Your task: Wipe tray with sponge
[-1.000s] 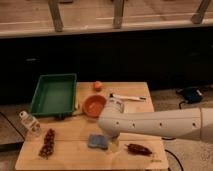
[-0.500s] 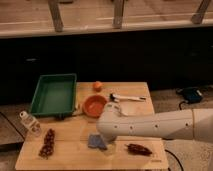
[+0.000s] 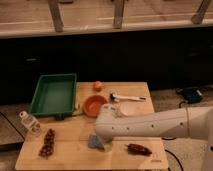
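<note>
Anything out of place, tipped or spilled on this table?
Nothing stands out. The large green plastic tray sits flat at the back left of the wooden table, the round orange bowl is upright, and nothing looks spilled. The gripper is down at the small blue-grey sponge near the front edge.

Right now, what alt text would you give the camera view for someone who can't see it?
The robot's white arm reaches in from the right over a wooden table, its gripper down at a small blue-grey rectangular sponge near the front edge. The large green plastic tray sits at the back left, apart from the sponge, a round orange bowl beside it.
</note>
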Robot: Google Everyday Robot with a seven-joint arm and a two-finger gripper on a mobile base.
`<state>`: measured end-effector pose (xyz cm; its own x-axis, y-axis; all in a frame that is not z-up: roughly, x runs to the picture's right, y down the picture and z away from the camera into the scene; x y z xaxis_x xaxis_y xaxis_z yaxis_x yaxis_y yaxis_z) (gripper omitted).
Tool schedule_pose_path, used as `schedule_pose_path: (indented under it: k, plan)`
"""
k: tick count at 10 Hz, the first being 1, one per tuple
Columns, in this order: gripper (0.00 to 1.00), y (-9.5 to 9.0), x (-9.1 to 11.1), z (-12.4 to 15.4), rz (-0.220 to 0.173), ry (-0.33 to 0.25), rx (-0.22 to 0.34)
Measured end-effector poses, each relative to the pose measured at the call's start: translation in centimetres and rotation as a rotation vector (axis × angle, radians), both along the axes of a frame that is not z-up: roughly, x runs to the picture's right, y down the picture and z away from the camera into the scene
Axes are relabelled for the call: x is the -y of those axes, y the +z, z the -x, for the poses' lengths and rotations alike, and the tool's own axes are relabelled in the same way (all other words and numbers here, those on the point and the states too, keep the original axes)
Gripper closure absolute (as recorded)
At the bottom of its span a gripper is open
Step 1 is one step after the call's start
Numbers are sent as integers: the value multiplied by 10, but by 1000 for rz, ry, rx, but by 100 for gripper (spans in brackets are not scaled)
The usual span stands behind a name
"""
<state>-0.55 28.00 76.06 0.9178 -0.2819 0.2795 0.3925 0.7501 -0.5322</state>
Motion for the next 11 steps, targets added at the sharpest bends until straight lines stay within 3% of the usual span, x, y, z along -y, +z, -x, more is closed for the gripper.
schedule_pose_path:
  k: [2,3,6,8,11]
  plan:
    - [51,2,1,4,-4,-5,11]
    - [51,2,2,7,-6,-7,16]
    - [37,5,0,13,-9,-4,30]
    - [47,6,-1,15,-8,-2,36]
    - [71,6,1,20,-15,-11,52]
